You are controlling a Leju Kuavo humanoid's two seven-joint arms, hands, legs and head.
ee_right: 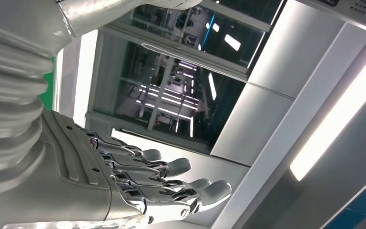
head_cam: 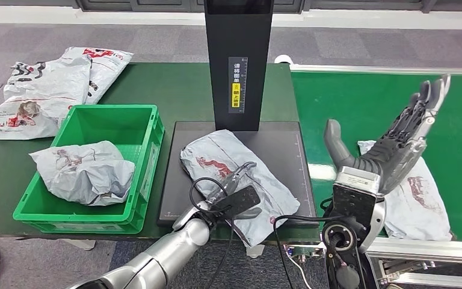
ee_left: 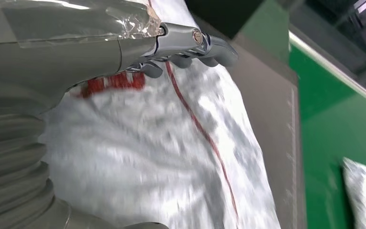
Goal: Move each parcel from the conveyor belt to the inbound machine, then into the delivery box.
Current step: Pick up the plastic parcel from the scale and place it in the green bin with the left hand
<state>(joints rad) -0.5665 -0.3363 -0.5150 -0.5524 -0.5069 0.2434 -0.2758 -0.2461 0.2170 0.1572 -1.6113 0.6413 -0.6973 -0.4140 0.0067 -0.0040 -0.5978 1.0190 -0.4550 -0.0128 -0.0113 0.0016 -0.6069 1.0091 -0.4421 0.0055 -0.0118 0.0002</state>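
A grey parcel [head_cam: 234,177] with red print lies flat on the black plate of the inbound machine [head_cam: 286,150]. My left hand [head_cam: 236,180] reaches over its near half, fingers [ee_left: 190,50] spread above the wrinkled plastic [ee_left: 171,157] and thumb apart; nothing is pinched. My right hand [head_cam: 397,135] is raised above the green conveyor belt [head_cam: 361,102], open, with fingers [ee_right: 171,183] stretched out and holding nothing. A second grey parcel [head_cam: 418,198] lies on the belt beneath and just right of that hand. The green delivery box [head_cam: 126,120] holds one crumpled parcel [head_cam: 84,171].
The machine's black upright column [head_cam: 238,60] stands behind the plate. Several more grey parcels [head_cam: 48,90] are piled at the table's far left, behind the box. The belt's metal frame [head_cam: 421,247] runs along the near right edge.
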